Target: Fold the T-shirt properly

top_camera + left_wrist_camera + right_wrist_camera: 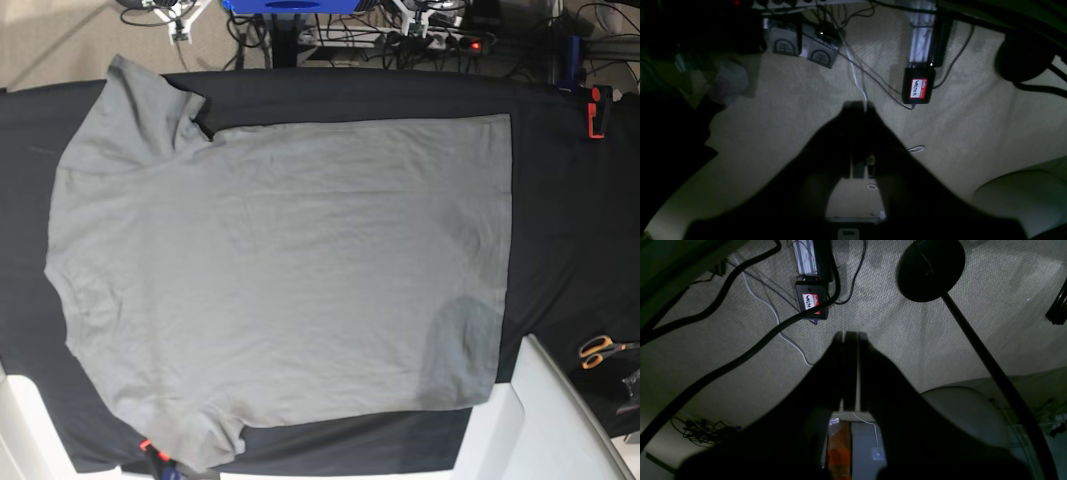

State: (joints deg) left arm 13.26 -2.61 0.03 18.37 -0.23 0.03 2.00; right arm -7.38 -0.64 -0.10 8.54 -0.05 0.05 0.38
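From the left wrist camera, the left gripper (858, 106) hung dark above a beige carpet (790, 110), its two fingers pressed together with no gap at the tips and nothing between them. Beyond it on the floor lay a small black box with a red and white name sticker (918, 86), thin cables running to it, and two grey units (800, 46) farther back. From the right wrist camera, the right gripper (849, 335) looked much the same: fingers brought together at the tips, holding nothing, pointed down at the same carpet. A thick black cable (740, 356) crossed the floor there, and a round black stand base (930, 268) with its pole sat to one side. In the base view both grippers showed at the top edge. The T-shirt (280, 270) lay spread flat and unfolded on the black cloth (570, 220) covering the table, collar end toward the view's left, hem toward the right, one sleeve at the far edge and one at the near edge. Orange-handled scissors (600, 350) rested on the cloth well apart from the hem, and a red clamp (596, 112) gripped the far right edge.
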